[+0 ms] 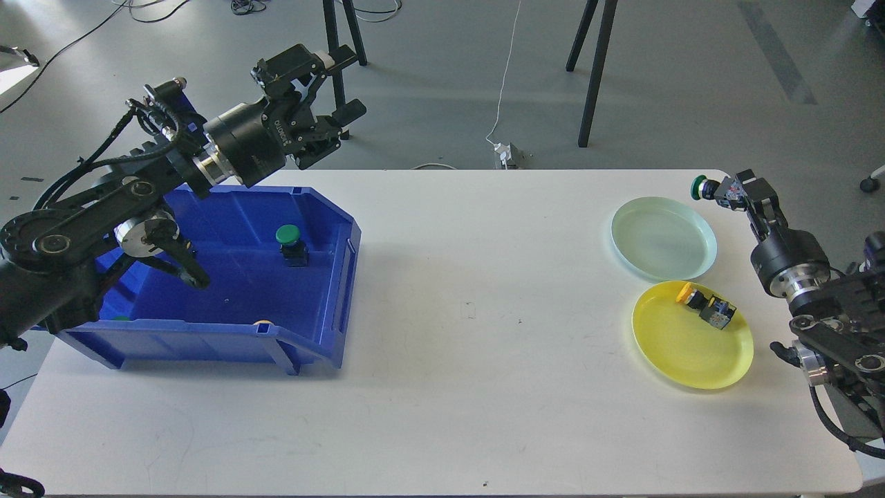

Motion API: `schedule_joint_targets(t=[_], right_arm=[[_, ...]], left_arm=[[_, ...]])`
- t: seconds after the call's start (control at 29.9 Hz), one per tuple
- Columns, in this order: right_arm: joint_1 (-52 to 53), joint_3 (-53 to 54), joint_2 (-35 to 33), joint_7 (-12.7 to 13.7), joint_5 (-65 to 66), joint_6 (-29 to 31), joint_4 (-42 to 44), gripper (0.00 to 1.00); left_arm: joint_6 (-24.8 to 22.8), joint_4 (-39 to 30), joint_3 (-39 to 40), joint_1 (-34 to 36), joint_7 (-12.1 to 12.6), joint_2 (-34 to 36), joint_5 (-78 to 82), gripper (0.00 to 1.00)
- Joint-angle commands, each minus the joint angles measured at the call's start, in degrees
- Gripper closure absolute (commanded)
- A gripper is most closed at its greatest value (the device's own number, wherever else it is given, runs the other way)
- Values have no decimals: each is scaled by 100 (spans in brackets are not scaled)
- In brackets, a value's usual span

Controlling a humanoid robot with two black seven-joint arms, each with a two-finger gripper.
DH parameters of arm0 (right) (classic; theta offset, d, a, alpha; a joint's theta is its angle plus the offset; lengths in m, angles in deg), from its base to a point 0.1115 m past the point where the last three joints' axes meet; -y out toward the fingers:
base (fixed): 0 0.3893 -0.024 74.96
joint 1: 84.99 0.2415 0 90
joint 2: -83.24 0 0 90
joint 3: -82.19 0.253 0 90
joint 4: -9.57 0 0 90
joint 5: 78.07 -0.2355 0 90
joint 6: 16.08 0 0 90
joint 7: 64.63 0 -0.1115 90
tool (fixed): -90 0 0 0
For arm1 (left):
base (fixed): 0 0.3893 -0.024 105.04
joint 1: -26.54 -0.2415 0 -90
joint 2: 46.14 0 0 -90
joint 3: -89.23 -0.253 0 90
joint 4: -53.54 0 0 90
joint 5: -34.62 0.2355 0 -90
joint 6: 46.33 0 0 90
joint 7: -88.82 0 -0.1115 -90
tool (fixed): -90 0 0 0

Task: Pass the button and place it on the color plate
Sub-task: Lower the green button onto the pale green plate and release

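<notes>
A: The right gripper (724,190) is clenched on a green button (700,187), held just past the far right rim of the pale green plate (664,237), not yet over it.

B: And the left gripper (330,97)?

A: Spread wide, holding nothing, raised above the far edge of the blue bin (228,277).

B: How far along would you say?

A: 1 yellow button (705,302) already lies on the yellow plate (691,339), so that colour looks done. The green one in the claw still needs setting down on the green plate. 1 more green button (290,242) stands in the bin, and I think 2 caps peek over the near wall, 1 green, 1 yellowish, too hidden to be sure.

B: Any writing?

A: White lettering on the left gripper's black body, too small to read with confidence; nothing else legible
</notes>
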Motion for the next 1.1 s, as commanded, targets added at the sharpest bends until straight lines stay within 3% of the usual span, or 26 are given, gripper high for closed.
schedule_joint_targets(t=[0.0, 0.17, 0.33, 0.43, 0.57, 0.77, 0.87, 1.07], right_arm=[[269, -314, 553, -1, 34, -81, 1161, 94], [594, -815, 1247, -1, 17, -55, 2296, 93], [665, -1185, 1801, -1, 8, -37, 2868, 86], [674, -1264, 1907, -1, 8, -63, 2939, 79], [665, -1273, 1916, -1, -10, -81, 2939, 60], [621, -1264, 1881, -1, -18, -107, 2939, 49], [621, -1247, 1872, -1, -36, -186, 2931, 36], [735, -1177, 1916, -1, -80, -221, 2887, 34]], left_arm=[[0, 0, 1, -25, -1, 0, 1, 13], [0, 0, 9, -34, -1, 0, -8, 13], [0, 0, 9, -34, -1, 0, -8, 13], [0, 0, 9, -34, -1, 0, -8, 13], [0, 0, 9, -34, -1, 0, -8, 13], [0, 0, 9, -34, -1, 0, -8, 13], [0, 0, 9, -34, -1, 0, -8, 13], [0, 0, 9, -34, -1, 0, -16, 13]])
